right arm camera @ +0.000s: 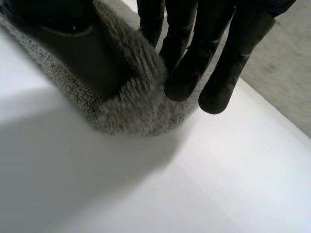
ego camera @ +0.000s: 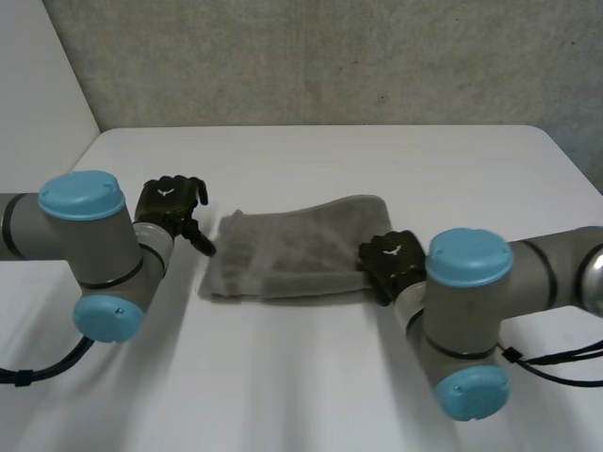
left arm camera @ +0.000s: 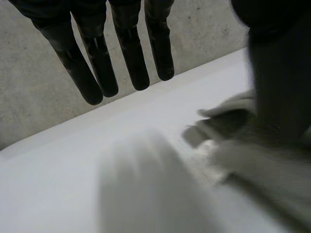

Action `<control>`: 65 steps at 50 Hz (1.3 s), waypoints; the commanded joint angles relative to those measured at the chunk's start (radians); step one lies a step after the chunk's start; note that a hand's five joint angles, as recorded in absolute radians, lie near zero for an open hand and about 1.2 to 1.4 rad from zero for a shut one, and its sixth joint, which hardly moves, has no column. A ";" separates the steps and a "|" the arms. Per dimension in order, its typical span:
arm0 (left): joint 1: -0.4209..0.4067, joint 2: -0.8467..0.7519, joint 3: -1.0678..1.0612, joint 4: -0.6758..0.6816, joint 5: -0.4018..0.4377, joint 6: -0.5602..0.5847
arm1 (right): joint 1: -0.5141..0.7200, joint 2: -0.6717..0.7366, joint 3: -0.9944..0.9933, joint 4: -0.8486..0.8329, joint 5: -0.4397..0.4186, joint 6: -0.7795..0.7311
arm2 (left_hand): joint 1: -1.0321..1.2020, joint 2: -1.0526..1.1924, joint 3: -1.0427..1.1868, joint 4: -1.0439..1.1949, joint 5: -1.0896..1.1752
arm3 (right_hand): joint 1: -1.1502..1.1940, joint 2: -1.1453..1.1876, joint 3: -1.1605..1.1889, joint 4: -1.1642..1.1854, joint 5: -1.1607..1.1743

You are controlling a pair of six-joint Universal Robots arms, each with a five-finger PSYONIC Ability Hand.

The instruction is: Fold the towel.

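Right hand (right arm camera: pixel 184 73) pinches towel (ego camera: pixel 292 250) end; left hand (ego camera: pixel 170 202) slack, empty, beside opposite end. It probably needs its own pinch before lifting.

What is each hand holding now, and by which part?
The right hand pinches the towel between thumb and fingers at its right end. The left hand holds nothing; its fingers are straight, beside the towel's left end.

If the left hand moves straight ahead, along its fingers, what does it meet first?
Nothing close, it seems: the left hand points over the bare table toward the grey wall. The towel lies aside, by its thumb. Depth is uncertain.
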 commanded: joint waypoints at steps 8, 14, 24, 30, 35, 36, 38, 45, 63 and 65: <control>0.002 0.163 -0.097 0.001 0.015 -0.001 | -0.173 -0.153 0.004 0.015 -0.018 -0.359 | -0.024 -0.023 -0.021 -0.031 -0.015 | 0.128 0.148 0.063 0.061 0.087; -0.006 0.188 -0.087 0.006 0.032 -0.007 | 0.017 -0.138 -0.131 0.023 -0.045 -0.341 | -0.024 -0.023 -0.021 -0.031 -0.015 | 0.128 0.148 0.063 0.061 0.087; -0.034 0.218 -0.088 0.009 0.030 -0.020 | 0.287 -0.023 -0.136 0.026 -0.067 -0.388 | -0.030 -0.029 -0.027 -0.037 -0.021 | -0.019 0.001 -0.084 -0.087 -0.060; -0.058 0.220 -0.075 0.014 0.033 -0.050 | 0.283 -0.047 -0.058 0.020 -0.070 -0.416 | -0.039 -0.038 -0.036 -0.046 -0.030 | -0.907 -0.887 -0.972 -0.974 -0.948; -0.086 0.208 -0.030 0.015 0.032 -0.063 | 0.242 -0.113 -0.026 0.021 -0.067 -0.407 | -0.050 -0.049 -0.047 -0.057 -0.042 | -1.094 -1.074 -1.158 -1.161 -1.134; -0.086 0.208 -0.030 0.015 0.032 -0.063 | 0.241 -0.113 -0.026 0.021 -0.067 -0.407 | -0.050 -0.049 -0.047 -0.057 -0.042 | -1.094 -1.074 -1.158 -1.161 -1.134; -0.113 0.198 0.001 0.015 0.033 -0.089 | 0.180 -0.165 0.009 0.021 -0.067 -0.405 | -0.059 -0.058 -0.056 -0.066 -0.051 | -1.094 -1.074 -1.158 -1.161 -1.134; -0.147 0.153 0.051 0.015 0.033 -0.182 | 0.117 -0.293 0.049 0.021 -0.064 -0.379 | -0.080 -0.079 -0.077 -0.087 -0.071 | -1.094 -1.074 -1.158 -1.161 -1.134; -0.258 0.040 0.059 0.015 0.035 -0.205 | -0.095 -0.258 -0.064 0.238 -0.277 0.093 | -0.080 -0.079 -0.077 -0.087 -0.071 | -1.094 -1.074 -1.158 -1.161 -1.134; -0.259 0.025 0.073 0.015 0.035 -0.205 | -0.127 -0.229 -0.095 0.247 -0.295 0.171 | -0.080 -0.079 -0.077 -0.087 -0.071 | -1.094 -1.074 -1.158 -1.161 -1.134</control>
